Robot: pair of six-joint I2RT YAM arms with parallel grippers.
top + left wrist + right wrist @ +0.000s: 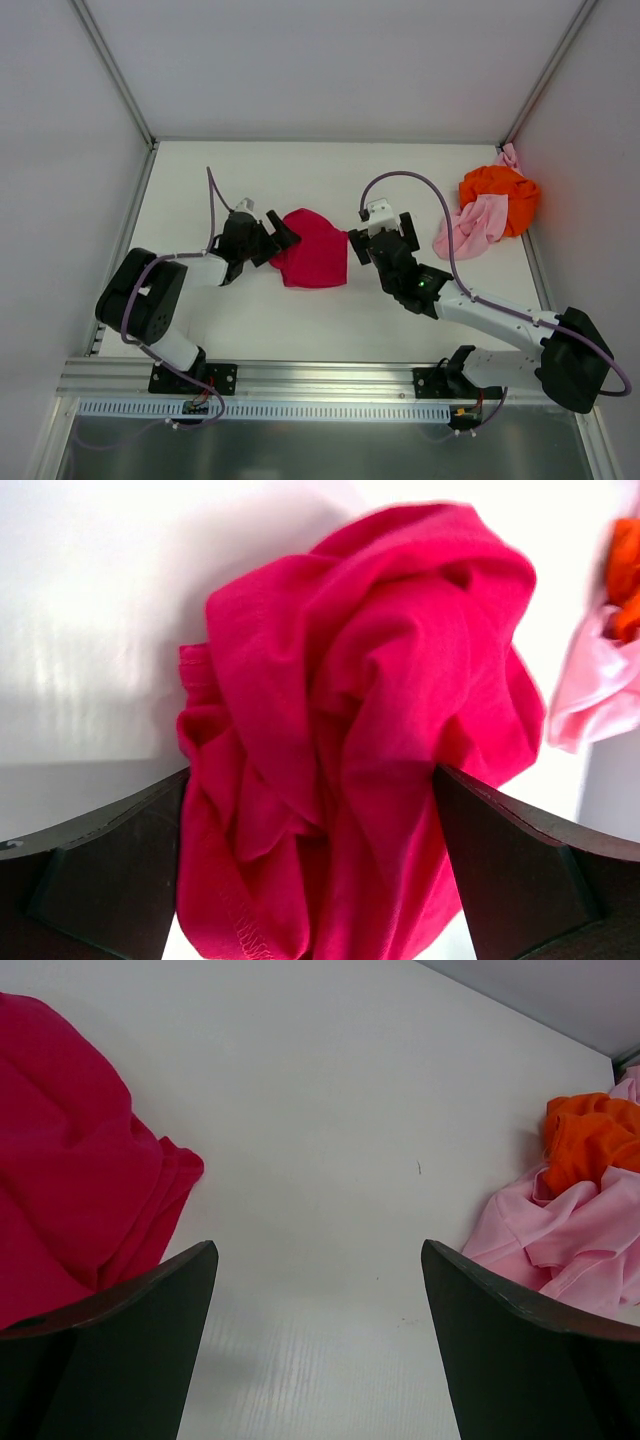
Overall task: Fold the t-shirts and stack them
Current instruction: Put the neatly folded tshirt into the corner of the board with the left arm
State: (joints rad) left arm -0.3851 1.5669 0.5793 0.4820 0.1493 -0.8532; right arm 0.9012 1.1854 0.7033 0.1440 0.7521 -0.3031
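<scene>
Two robot arms work a white table (250, 170) strewn with three t-shirts. From overhead, the crimson t-shirt (312, 250) lies crumpled near the table's middle, between the left gripper (280, 240) and the right gripper (383, 232). The orange t-shirt (500, 190) and the pale pink t-shirt (470, 228) are heaped together against the far right wall, well apart from the left arm but close to the right one.

The left wrist camera shows what the overhead view cannot. The left gripper (310, 780) has its jaws spread wide, and the bunched crimson t-shirt (360, 740) fills the gap between them (whether the cloth presses on the fingers cannot be told). The pale pink t-shirt (595, 690) and a sliver of the orange t-shirt (625, 570) peek in at the right edge.

The right wrist view adds that the right gripper (318, 1250), also open, frames only bare table. The crimson t-shirt (70, 1190) lies just left of its left finger, with the pale pink t-shirt (570, 1235) and orange t-shirt (585, 1135) to the right.
</scene>
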